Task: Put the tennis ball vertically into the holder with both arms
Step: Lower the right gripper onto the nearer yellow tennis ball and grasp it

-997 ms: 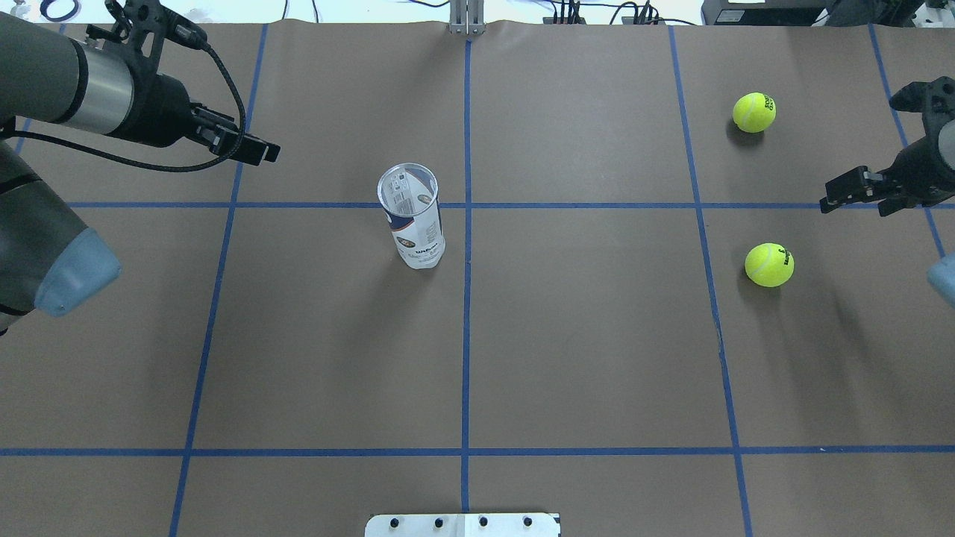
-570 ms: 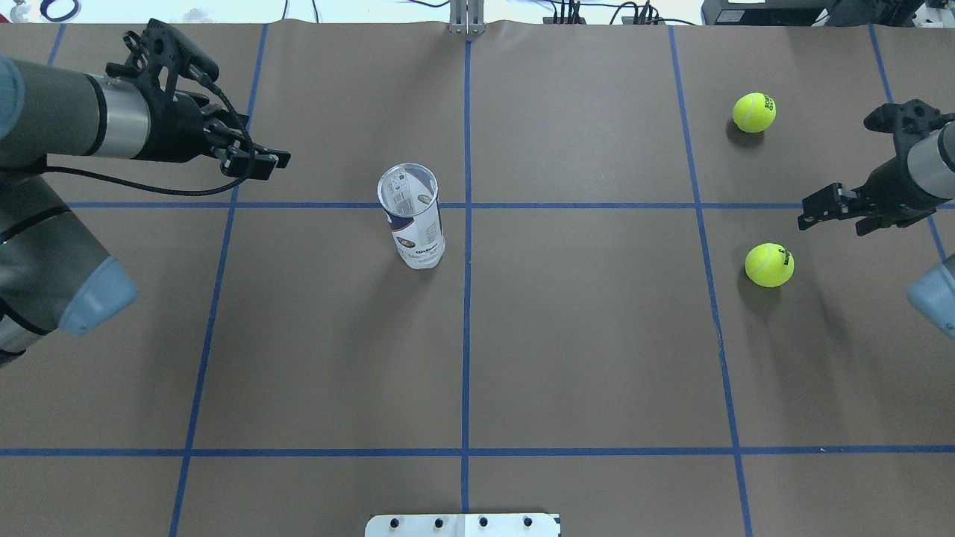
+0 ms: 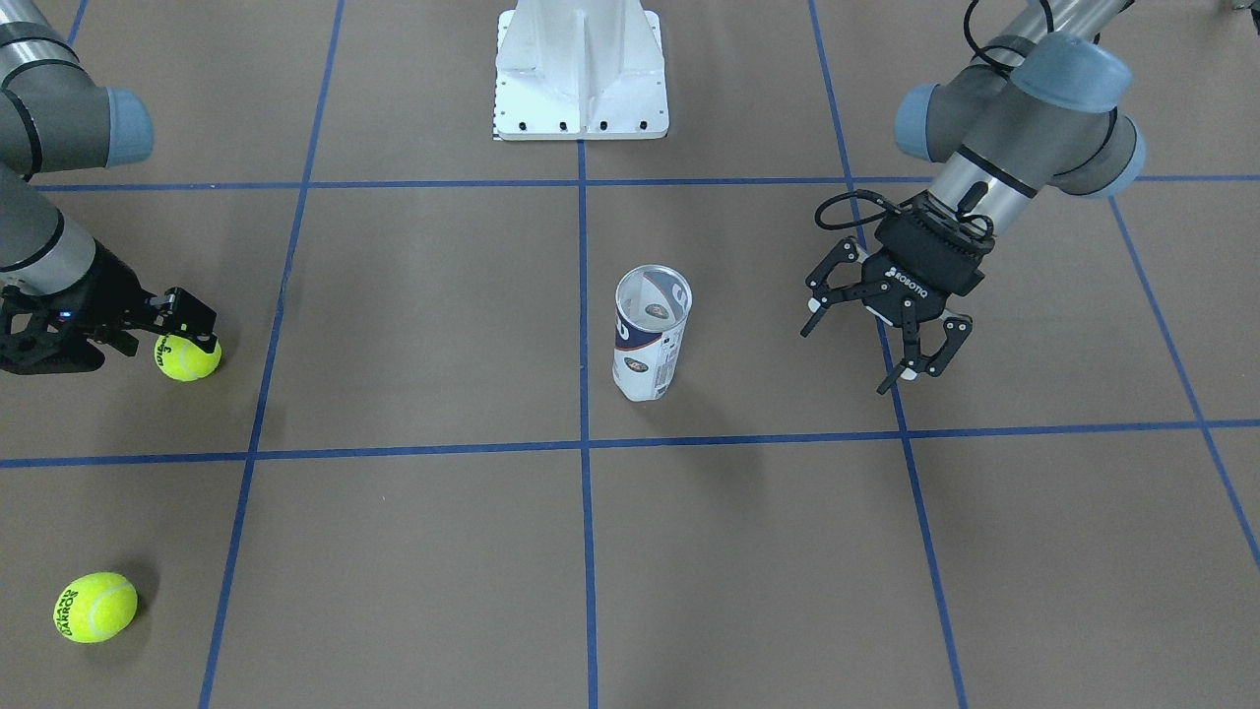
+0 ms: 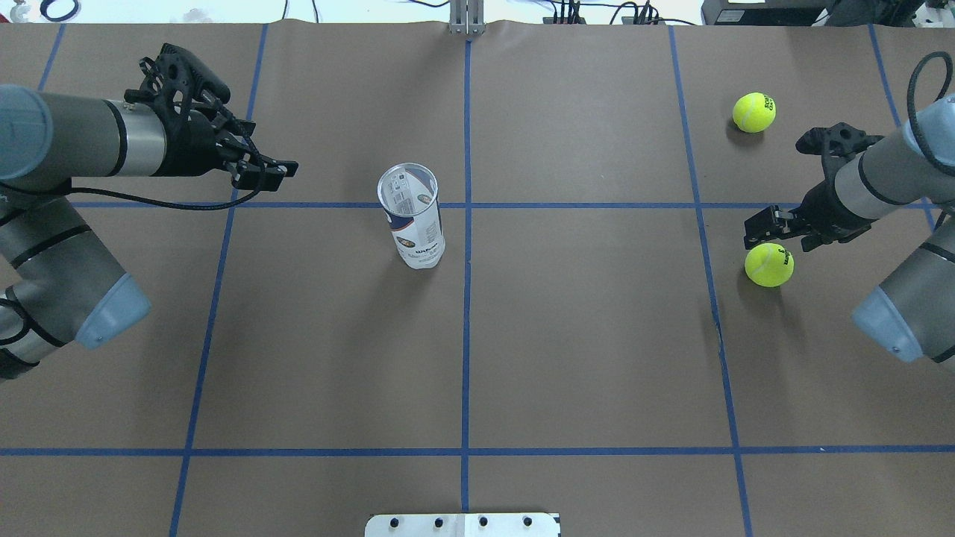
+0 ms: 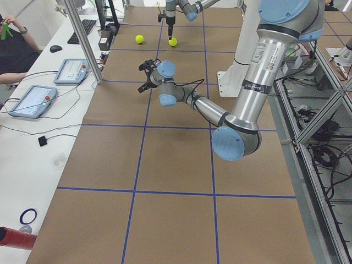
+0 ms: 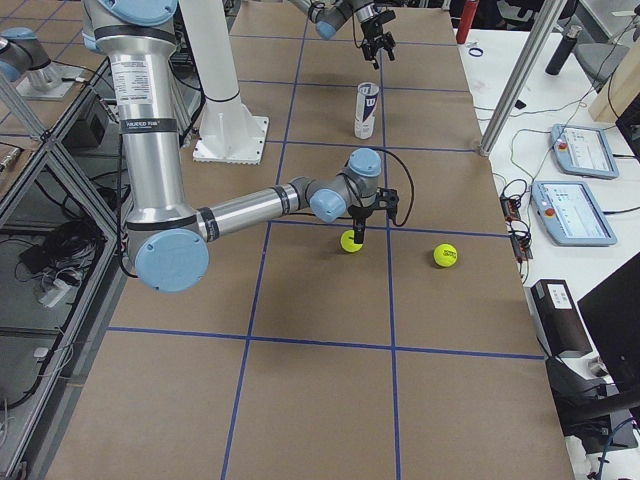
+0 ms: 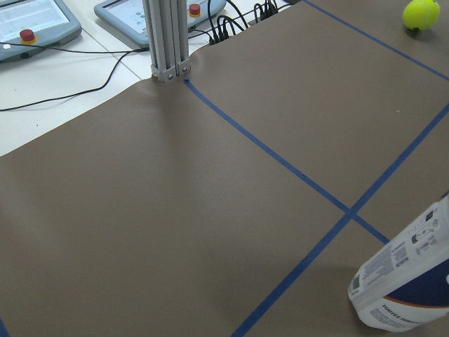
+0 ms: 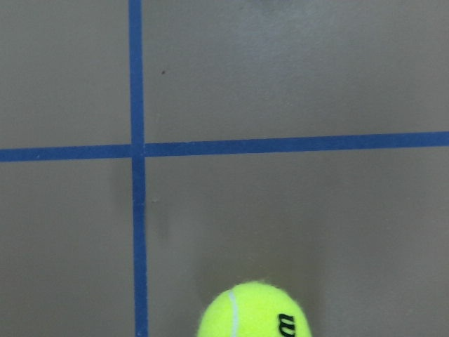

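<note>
Right end effector [image 4: 762,231] has advanced from right edge of overhead frame, now just above nearer tennis ball [image 4: 769,265]; it is open. Left end effector [image 3: 866,347], fingers apart, has shifted toward holder [image 4: 414,224]. Holder unmoved, upright on tabletop left of frame centre. Judgement: ball pickup next; insertion pending.

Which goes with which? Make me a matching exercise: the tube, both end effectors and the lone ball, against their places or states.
1. holder
2. left end effector
3. right end effector
4. far tennis ball

a. close over the near tennis ball
b. standing upright, top open
c. lying alone on the table
d. open, off to the holder's side

Pairs: 1-b, 2-d, 3-a, 4-c
</note>
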Robot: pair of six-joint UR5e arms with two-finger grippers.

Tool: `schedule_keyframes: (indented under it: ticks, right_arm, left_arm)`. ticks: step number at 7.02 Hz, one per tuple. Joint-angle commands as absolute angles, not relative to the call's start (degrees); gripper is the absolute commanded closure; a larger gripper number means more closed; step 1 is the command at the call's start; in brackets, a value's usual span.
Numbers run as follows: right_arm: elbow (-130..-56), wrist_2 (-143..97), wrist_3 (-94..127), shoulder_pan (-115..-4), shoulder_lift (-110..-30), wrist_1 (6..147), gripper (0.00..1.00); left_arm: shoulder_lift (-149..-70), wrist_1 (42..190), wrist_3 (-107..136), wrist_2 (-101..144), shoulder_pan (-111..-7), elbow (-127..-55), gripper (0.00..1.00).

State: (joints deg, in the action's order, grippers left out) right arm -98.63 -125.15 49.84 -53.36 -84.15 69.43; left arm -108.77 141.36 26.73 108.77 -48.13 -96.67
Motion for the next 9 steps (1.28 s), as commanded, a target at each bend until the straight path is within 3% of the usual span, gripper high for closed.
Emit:
schedule_keyframes:
  ticks: [1,5,6,7,9]
  right_arm:
    - [-97.7,-124.0,49.6,-52.0,-84.1,69.5,0.01]
    - [-95.3,-122.3,48.6,-50.7,-83.9,69.5,0.02]
    - [-94.9,-122.0,48.7,-50.6,-83.9,69.5,0.34]
    - [-95.0,-122.0,48.4,-50.7,-84.0,69.4,0.97]
    - [-96.8,-123.0,48.2,-50.9,-83.8,69.5,1.0]
  left_arm:
    - [-108.7,141.4,26.6,108.7,-48.1,-96.2,0.02]
    - [-108.7,141.4,26.7,108.7,-48.1,-96.2,0.02]
    - [-108.7,141.4,26.7,108.7,-48.1,-96.2,0.02]
    - [-108.7,141.4,26.7,108.7,-48.1,-96.2,0.02]
    - [-109.1,141.4,26.7,108.7,-48.0,-95.5,0.02]
